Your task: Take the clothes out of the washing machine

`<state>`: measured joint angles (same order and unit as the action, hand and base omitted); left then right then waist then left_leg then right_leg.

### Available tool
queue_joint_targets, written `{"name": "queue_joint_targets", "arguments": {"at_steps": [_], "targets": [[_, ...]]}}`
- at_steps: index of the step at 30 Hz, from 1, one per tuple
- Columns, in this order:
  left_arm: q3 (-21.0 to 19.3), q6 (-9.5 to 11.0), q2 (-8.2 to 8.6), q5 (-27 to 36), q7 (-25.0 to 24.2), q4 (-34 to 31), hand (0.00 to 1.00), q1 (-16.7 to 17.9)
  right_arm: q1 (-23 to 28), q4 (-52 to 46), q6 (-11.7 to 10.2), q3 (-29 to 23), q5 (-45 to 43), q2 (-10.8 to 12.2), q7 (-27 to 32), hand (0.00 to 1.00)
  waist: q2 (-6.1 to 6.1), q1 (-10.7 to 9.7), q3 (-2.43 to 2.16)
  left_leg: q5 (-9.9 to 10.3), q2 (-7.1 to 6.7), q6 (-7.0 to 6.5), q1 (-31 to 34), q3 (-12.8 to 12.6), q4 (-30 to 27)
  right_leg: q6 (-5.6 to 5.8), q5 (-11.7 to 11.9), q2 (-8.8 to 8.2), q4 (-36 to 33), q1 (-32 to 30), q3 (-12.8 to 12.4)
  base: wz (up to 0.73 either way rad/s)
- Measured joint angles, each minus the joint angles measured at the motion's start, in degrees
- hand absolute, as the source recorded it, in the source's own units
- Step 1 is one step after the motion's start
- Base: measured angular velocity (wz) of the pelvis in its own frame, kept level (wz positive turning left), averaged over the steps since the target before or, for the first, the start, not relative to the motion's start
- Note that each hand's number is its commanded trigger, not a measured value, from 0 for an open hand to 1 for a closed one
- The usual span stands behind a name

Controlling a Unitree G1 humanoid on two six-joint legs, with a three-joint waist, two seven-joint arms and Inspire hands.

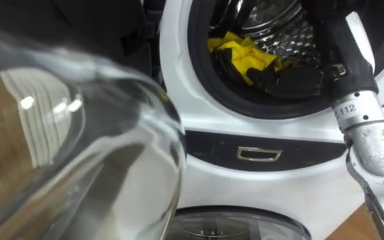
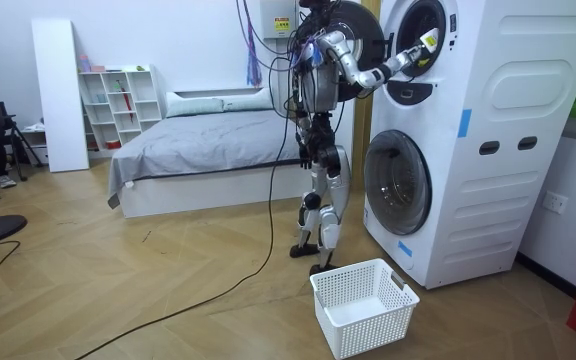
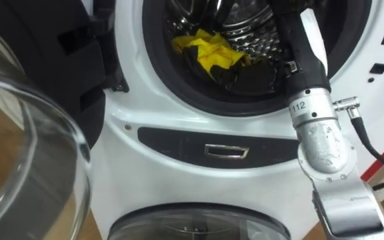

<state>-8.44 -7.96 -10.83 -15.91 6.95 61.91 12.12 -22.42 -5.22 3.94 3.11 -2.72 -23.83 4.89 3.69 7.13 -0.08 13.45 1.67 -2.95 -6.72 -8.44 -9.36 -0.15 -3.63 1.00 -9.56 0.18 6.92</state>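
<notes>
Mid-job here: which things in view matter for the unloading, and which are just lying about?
Job: yellow cloth, upper drum, open door, right robot hand in the drum, white basket on the floor.
Lying about: bed, white shelf, lower machine door.

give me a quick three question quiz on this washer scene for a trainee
1. True or false: the upper door is shut.
2. Which hand is inside the upper drum? A) left B) right C) both
3. Fill in: the cloth in the drum is ___.

Key: 1 false, it stands open; 2 B, the right hand; 3 yellow.
</notes>
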Motion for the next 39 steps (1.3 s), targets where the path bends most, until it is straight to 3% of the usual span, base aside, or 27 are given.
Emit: {"name": "queue_joint_targets", "arguments": {"at_steps": [4, 8, 12, 17, 22, 26, 29, 30, 31, 32, 39], "targets": [[-0.5, -1.2, -0.47, -0.4, -0.2, -0.1, 0.00, -0.6, -0.4, 1.4, 1.7, 0.3, -7.0, -1.9, -3.9, 0.00, 1.24, 0.6, 0.02, 0.0, -0.02, 0.00, 0.2, 0.3, 0.0, -0.11, -0.1, -0.02, -0.1, -0.1, 0.4, 0.03], [-0.3, -2.3, -1.26, -0.5, -0.3, -0.2, 0.00, -0.8, -5.7, 7.1, 3.7, 0.7, -8.5, -2.8, -7.8, 0.00, 2.87, 0.8, 0.15, 0.0, -0.08, 0.17, 0.3, 0.7, -0.2, -0.26, -0.2, -0.04, -0.1, -0.1, 0.9, 0.03], [-0.3, -3.3, -1.35, -0.4, -0.3, -0.3, 0.00, -1.2, -9.6, 13.3, 5.3, 0.8, -8.4, -3.6, -10.5, 0.00, 3.96, 1.0, -0.19, 0.0, 0.02, 0.24, 0.1, 1.1, -0.3, -0.36, -0.3, -0.06, -0.1, 0.4, 2.1, 0.07], [-0.3, -4.2, -1.43, -0.4, -0.3, -0.9, 0.00, -1.4, -12.6, 16.8, 6.2, 1.0, -8.6, -3.6, -12.9, 0.00, 4.20, 1.0, -0.07, 0.0, -0.16, 0.24, 0.0, 1.3, -0.2, -0.39, -0.3, -0.45, -0.1, 0.7, 3.0, 0.01], [-0.3, -5.1, -1.71, -0.5, -1.0, -2.0, 0.00, -1.3, -19.1, 22.6, 7.7, 3.8, -11.2, -3.6, -15.1, 0.00, 4.25, 1.1, 0.02, 0.0, -0.46, 0.22, 0.2, 1.6, -0.4, -0.64, -0.6, -0.87, -0.2, 0.7, 3.8, 0.03], [-0.3, -6.2, -1.77, -0.5, -1.0, -2.5, 0.00, -1.5, -22.8, 27.8, 10.0, 4.8, -11.5, -4.0, -15.1, 0.00, 4.93, 1.4, -0.24, -0.2, -0.38, 0.48, 0.6, 3.0, -0.5, -0.89, -0.8, -0.93, -0.1, 0.8, 5.6, 0.17], [-0.3, -7.3, -1.69, -0.5, -1.1, -2.4, 0.00, -1.4, -23.1, 28.9, 10.0, 5.1, -12.7, -5.2, -16.1, 0.00, 5.22, 2.1, -0.25, -0.2, -0.24, 0.58, 0.8, 3.8, -0.6, -0.94, -0.9, -0.88, -0.1, 0.8, 6.3, 0.14], [-0.3, -7.6, -1.70, -0.5, -1.2, -2.4, 0.00, -1.5, -23.4, 29.2, 10.3, 5.3, -13.4, -5.9, -16.7, 0.24, 5.24, 2.3, -0.26, -0.3, -0.22, 0.60, 1.0, 4.0, -0.7, -0.94, -0.9, -0.89, -0.1, 0.8, 6.8, 0.15], [-0.3, -7.7, -1.72, -0.5, -1.4, -2.4, 0.00, -1.6, -23.6, 29.2, 10.6, 5.6, -13.5, -6.2, -17.0, 0.70, 5.24, 2.4, -0.26, -0.3, -0.21, 0.60, 1.0, 4.1, -0.7, -0.94, -1.0, -0.93, -0.1, 0.8, 7.2, 0.11], [-0.3, -8.1, -1.84, -0.4, -1.6, -2.4, 0.00, -1.8, -24.0, 29.4, 11.2, 6.2, -13.5, -6.5, -17.7, 1.00, 5.29, 2.6, -0.27, -0.3, -0.20, 0.60, 1.0, 4.3, -0.7, -0.95, -1.0, -0.97, -0.1, 0.8, 7.6, 0.05], [-0.2, -8.3, -2.83, -0.4, -3.8, -2.4, 0.00, -3.1, -28.2, 34.1, 12.7, 9.5, -13.5, -7.6, -24.6, 1.00, 6.32, 2.7, 0.02, -0.2, -0.25, 0.64, 1.0, 4.5, -0.7, -0.95, -1.2, -0.89, 0.0, 1.1, 7.6, 0.00]]}}
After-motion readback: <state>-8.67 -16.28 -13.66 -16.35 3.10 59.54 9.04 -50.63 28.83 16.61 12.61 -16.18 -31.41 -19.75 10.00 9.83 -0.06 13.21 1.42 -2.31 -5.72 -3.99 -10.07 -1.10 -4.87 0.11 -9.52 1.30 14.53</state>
